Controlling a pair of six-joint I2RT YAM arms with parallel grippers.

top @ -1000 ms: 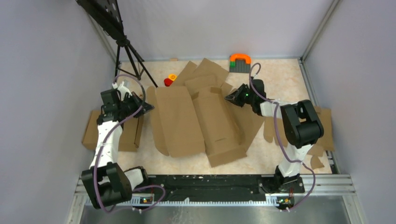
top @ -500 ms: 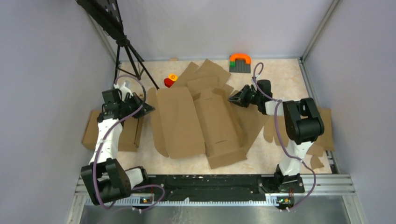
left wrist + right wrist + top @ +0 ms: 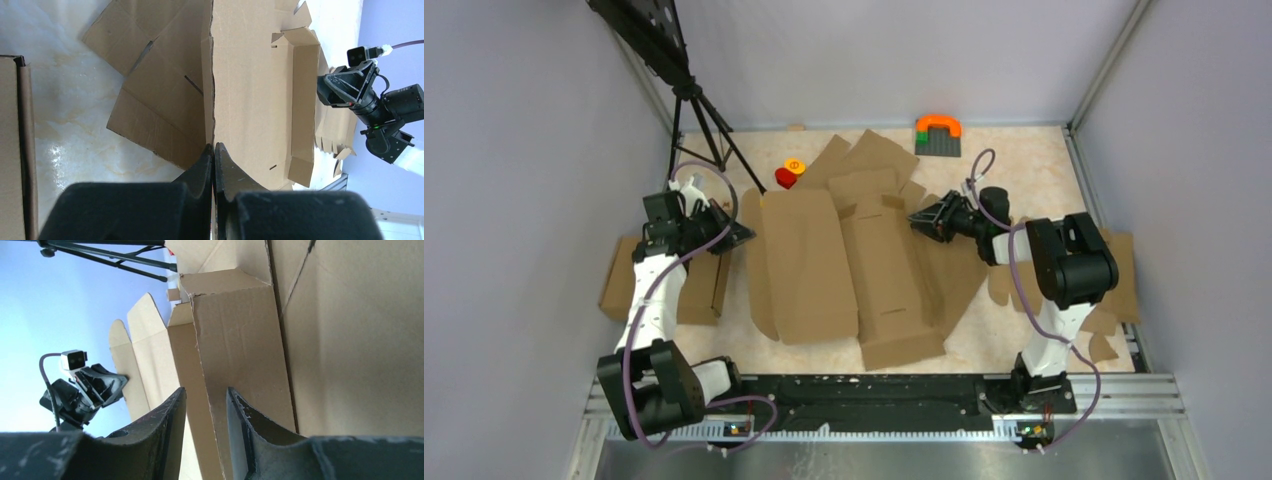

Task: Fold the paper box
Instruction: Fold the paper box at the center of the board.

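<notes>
The paper box (image 3: 844, 262) lies as a big brown cardboard sheet in the middle of the table, its long side walls partly raised. My left gripper (image 3: 736, 232) sits at the sheet's left edge. In the left wrist view its jaws (image 3: 214, 146) are pressed together on the thin edge of a raised flap of the paper box (image 3: 250, 90). My right gripper (image 3: 921, 222) is at the box's far right wall. Its jaws (image 3: 206, 392) stand apart, straddling the edge of that wall (image 3: 240, 340) without pinching it.
A smaller cardboard slab (image 3: 664, 285) lies under the left arm. Cardboard scraps (image 3: 1116, 270) lie at the right edge. A red and yellow toy (image 3: 787, 174) and an orange-and-green piece on a grey plate (image 3: 938, 133) sit at the back. A tripod (image 3: 696, 110) stands back left.
My right gripper has opened and let go of the box wall, and its wrist has moved slightly nearer. The box has settled lower and slid slightly nearer. The left gripper stays put.
</notes>
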